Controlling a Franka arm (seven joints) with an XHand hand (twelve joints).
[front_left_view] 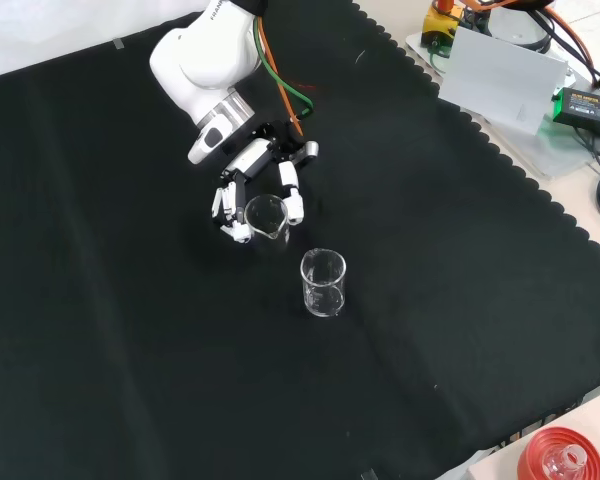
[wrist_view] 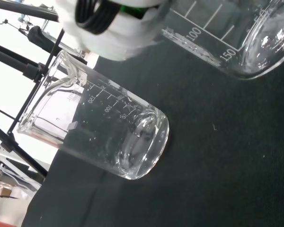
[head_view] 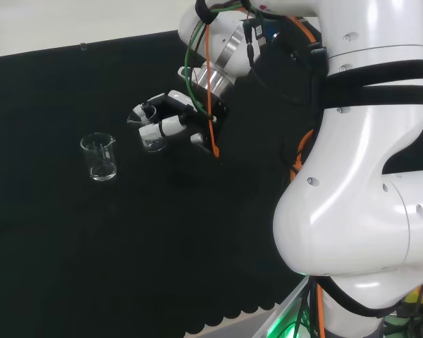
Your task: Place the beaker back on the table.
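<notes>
Two clear glass beakers are in view. My hand [head_view: 170,120] has its fingers curled round one beaker [head_view: 150,132], holding it tilted above the black cloth; the front view shows this held beaker [front_left_view: 265,218] between the fingers of the hand [front_left_view: 255,185]. The other beaker [head_view: 100,156] stands upright on the cloth, apart from the hand, to its left in the head view and nearer the camera in the front view [front_left_view: 323,283]. In the wrist view the held beaker [wrist_view: 236,38] is close and the standing beaker [wrist_view: 99,132] lies beyond it.
The black cloth [front_left_view: 130,360] covers the bench with bare room around both beakers. A red ribbed stand with a flask [front_left_view: 562,460] sits at the bottom right corner in the front view. Boxes and cables [front_left_view: 520,70] lie off the cloth at the top right.
</notes>
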